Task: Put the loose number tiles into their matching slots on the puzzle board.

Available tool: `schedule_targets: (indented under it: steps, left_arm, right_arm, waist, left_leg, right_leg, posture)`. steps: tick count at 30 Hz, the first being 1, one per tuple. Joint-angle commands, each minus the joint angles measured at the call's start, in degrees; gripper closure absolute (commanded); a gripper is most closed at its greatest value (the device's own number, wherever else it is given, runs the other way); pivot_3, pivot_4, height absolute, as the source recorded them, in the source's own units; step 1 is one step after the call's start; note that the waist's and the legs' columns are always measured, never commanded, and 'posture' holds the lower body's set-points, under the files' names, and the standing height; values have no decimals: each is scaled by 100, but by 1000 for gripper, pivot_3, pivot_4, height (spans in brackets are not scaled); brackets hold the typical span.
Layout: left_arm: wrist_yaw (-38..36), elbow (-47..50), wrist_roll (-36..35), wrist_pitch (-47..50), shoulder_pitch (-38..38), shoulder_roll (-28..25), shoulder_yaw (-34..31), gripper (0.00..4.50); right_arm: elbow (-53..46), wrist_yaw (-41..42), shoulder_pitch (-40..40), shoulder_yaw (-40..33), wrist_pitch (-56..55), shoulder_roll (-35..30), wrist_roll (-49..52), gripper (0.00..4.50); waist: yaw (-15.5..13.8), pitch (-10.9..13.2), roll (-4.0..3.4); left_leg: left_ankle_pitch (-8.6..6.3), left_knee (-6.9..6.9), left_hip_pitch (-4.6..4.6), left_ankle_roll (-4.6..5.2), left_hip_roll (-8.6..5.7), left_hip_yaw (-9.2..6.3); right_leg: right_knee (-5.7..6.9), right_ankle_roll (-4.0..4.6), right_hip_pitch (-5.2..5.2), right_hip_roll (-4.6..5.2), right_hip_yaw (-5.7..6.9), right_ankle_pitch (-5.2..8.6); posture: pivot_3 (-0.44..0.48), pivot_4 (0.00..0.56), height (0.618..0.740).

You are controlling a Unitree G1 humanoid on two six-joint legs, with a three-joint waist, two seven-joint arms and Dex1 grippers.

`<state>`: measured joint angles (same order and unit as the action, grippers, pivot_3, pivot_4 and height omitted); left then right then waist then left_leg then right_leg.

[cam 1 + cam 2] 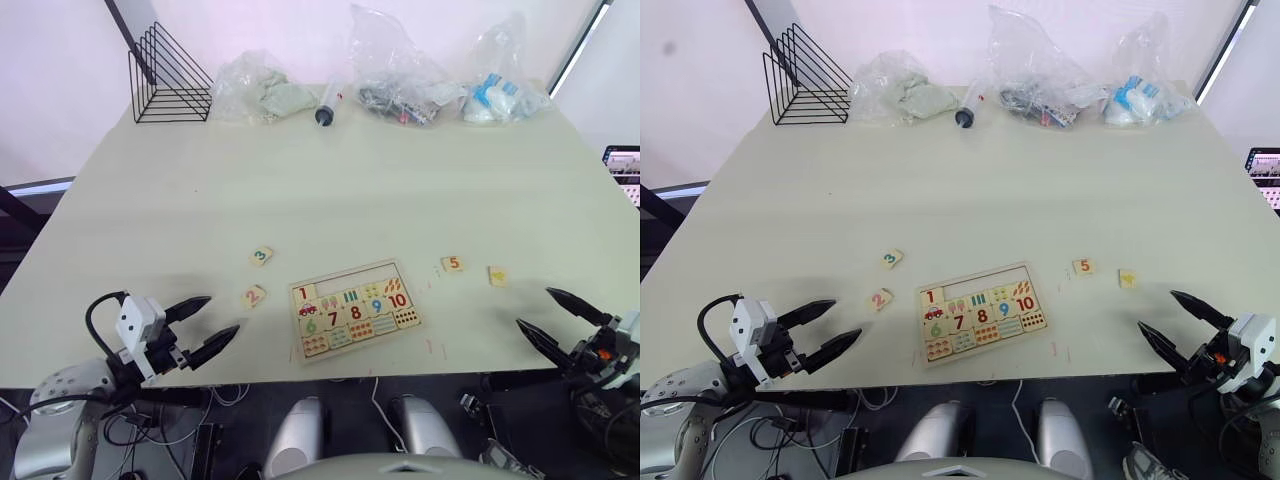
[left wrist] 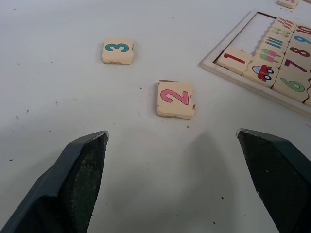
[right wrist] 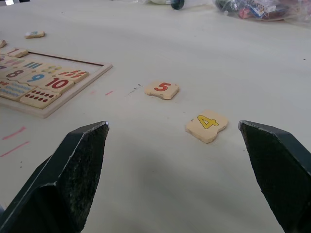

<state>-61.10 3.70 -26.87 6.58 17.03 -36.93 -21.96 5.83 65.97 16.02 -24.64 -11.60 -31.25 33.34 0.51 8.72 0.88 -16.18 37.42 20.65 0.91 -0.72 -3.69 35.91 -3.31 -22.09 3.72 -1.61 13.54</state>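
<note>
The puzzle board [image 1: 353, 308] lies near the middle of the desk's [image 1: 330, 190] near edge with the red 1 [image 2: 234, 59] already seated in its top row and the rest of that row bare, so four tiles are left: the pink 2 [image 2: 176, 99] and green 3 [image 2: 117, 50] toward the left edge, the orange 5 [image 3: 162, 89] and yellow 4 [image 3: 207, 124] toward the right. The left gripper [image 1: 207, 330] hangs at the near edge, jaws released wide and aimed at the 2, likely the next pick since its slot adjoins the 1. The right gripper [image 1: 553, 318], jaws likewise spread and holding nothing, faces the 4 and 5.

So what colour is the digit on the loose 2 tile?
Pink, on the small pale wooden 2 tile; clearest in the left wrist view.
</note>
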Motion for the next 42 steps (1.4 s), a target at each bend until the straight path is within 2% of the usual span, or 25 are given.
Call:
schedule_targets:
  steps: [1, 13, 16, 25, 30, 42]
  left_arm:
    - [-9, 63, 12, -86, 11, -91, -25, 9]
    - [30, 230, 31, -8, -5, -95, 39, 9]
    - [124, 474, 22, 281, 25, -199, 72, 9]
    - [398, 1235, -100, 1203, -9, -586, 191, 9]
    - [703, 1468, 89, 1753, -188, -855, 387, 9]
    - [900, 1497, 155, 2781, -966, -1309, 817, 9]
  right_arm:
    - [-76, 40, -5, -78, -71, -40, 42, 0]
    - [69, 407, -208, -30, -50, -182, 55, 0]
    - [-19, 589, -236, -60, 76, -318, 158, 0]
    - [-133, 1839, -196, 38, 217, -759, 531, 0]
    - [-173, 2443, -289, 156, 360, -841, 750, 0]
    - [-374, 2292, -441, 315, 416, -662, 626, 0]
  waist:
    - [0, 0, 0]
    - [-2, 1, -1]
    - [-3, 2, -2]
    - [-3, 5, -4]
    - [-5, 5, -6]
    - [-21, 9, -4]
  left_leg:
    - [0, 0, 0, 0, 0, 0]
    - [0, -1, 0, 0, 0, -1]
    - [0, -1, 0, 0, 0, 0]
    - [0, -3, 2, 0, -1, -2]
    - [0, -3, -1, 0, 0, -3]
    - [0, -3, 3, 0, -1, -6]
  right_leg:
    - [0, 0, 0, 0, 0, 0]
    - [0, 0, 0, 1, 1, 0]
    - [0, 0, 0, 4, 0, 0]
    - [-3, 0, -1, 6, 1, 0]
    - [-2, 0, 1, 5, 2, 0]
    - [-3, -8, -1, 0, 6, -4]
  posture:
    - [0, 150, 740]
    - [0, 150, 740]
    - [0, 150, 740]
    - [0, 150, 740]
    - [0, 150, 740]
    - [0, 150, 740]
